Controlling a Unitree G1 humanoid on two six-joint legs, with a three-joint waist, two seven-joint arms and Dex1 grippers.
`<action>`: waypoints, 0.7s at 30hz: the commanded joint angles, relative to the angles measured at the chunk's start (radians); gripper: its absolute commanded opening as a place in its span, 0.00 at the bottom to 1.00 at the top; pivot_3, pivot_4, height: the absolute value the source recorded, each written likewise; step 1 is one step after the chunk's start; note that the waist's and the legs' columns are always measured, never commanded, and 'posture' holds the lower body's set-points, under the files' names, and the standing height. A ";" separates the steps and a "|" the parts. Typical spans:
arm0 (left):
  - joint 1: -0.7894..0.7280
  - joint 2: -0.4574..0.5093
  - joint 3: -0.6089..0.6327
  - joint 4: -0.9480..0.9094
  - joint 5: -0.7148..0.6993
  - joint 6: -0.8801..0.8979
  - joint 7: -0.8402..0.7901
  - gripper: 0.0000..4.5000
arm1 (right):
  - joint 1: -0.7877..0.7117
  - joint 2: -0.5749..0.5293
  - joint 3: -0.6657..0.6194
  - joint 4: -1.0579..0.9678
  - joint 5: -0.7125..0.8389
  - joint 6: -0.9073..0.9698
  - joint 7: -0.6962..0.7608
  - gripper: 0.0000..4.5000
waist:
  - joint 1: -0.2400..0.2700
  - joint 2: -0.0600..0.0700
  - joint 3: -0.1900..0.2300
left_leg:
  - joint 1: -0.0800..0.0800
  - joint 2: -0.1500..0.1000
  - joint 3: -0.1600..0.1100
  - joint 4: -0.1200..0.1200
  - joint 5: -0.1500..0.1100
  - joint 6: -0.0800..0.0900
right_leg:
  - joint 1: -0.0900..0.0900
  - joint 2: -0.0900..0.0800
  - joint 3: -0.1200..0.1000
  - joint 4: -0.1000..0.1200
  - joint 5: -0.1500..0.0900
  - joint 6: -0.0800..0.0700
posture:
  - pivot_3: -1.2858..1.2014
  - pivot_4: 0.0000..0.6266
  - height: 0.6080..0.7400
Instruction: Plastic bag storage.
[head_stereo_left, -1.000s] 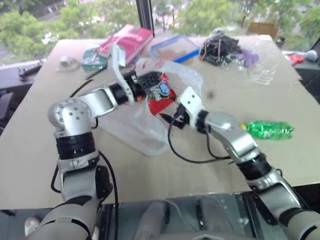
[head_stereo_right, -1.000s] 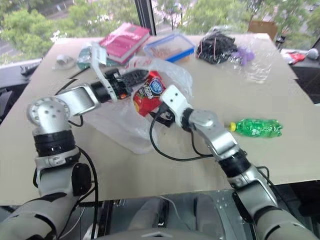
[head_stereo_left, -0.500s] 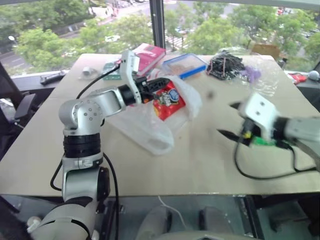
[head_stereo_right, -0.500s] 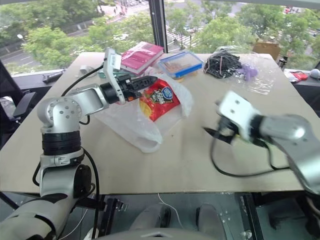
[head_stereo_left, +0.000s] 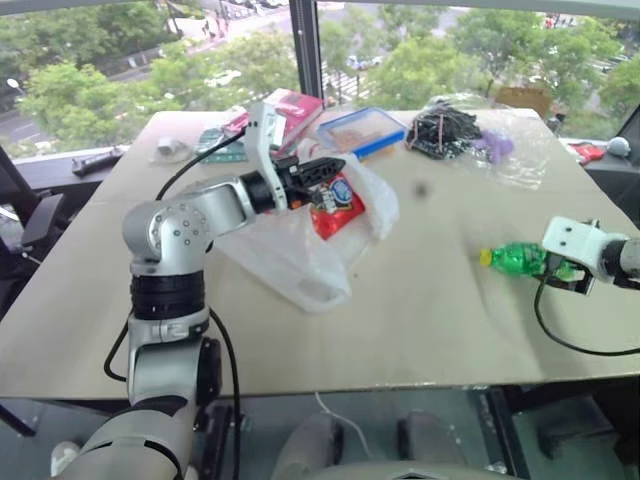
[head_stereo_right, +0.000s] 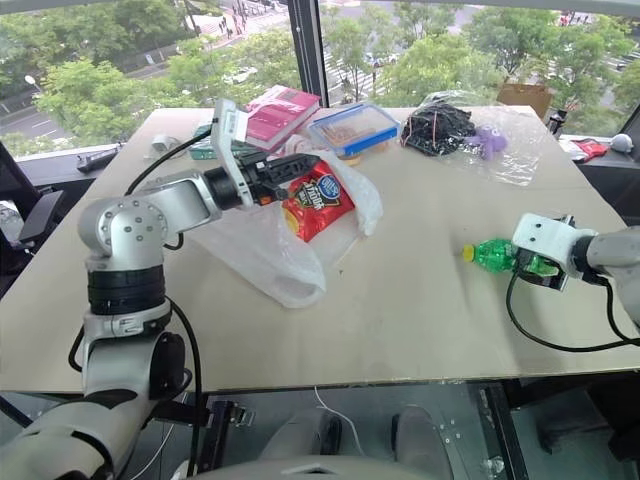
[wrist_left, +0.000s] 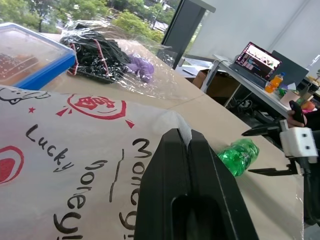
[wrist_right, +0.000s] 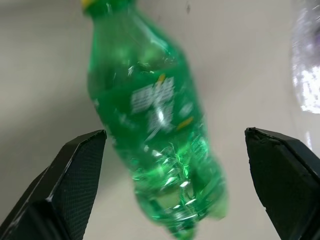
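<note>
- Beige tabletop (head_stereo_right: 400, 300) carried everything, spreading under both sets of jaws.
- Translucent white plastic bag (head_stereo_right: 265, 250), printed with red marks and dark lettering, hung from the left gripper (head_stereo_left: 330, 170) and slumped onto the table below and behind those jaws; a red snack packet (head_stereo_right: 315, 195) showed through it just under the fingertips.
- Left gripper's jaws were clenched tight on a fold of the bag's upper edge, the film pinched between the two black fingers (wrist_left: 175, 165) with no gap visible.
- Green plastic bottle (wrist_right: 155, 135) lay on its side on the table, directly ahead of the right gripper (wrist_right: 175, 145) and between its two fingers, yellow cap pointing away from them.
- Right gripper's jaws stood released and spread wide, one finger on each side of the bottle, apart from it and holding nothing.
</note>
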 joint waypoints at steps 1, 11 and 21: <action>0.002 0.005 0.020 -0.060 -0.021 0.002 0.002 0.00 | -0.089 0.037 0.032 0.140 -0.041 -0.093 0.068 1.00 | 0.000 0.000 0.000 | 0.000 0.000 0.000 0.000 0.000 0.000 | 0.000 0.000 0.000 0.000 0.000 0.000 | 0.52 0.00 1.00; 0.018 0.001 0.039 -0.089 -0.030 0.004 0.026 0.00 | -0.253 0.177 0.052 0.450 -0.071 -0.163 0.151 0.68 | -0.011 -0.001 -0.004 | 0.001 0.000 -0.001 0.001 0.000 0.000 | 0.001 0.000 0.000 0.001 0.001 0.001 | 0.52 0.00 1.00; 0.006 0.002 0.043 -0.061 -0.027 -0.001 0.021 0.00 | -0.014 0.166 -0.211 -0.410 0.250 0.328 0.143 0.68 | -0.024 0.005 -0.007 | -0.003 0.000 -0.001 0.000 0.000 0.000 | -0.004 0.000 0.001 0.002 0.001 0.001 | 0.52 0.00 1.00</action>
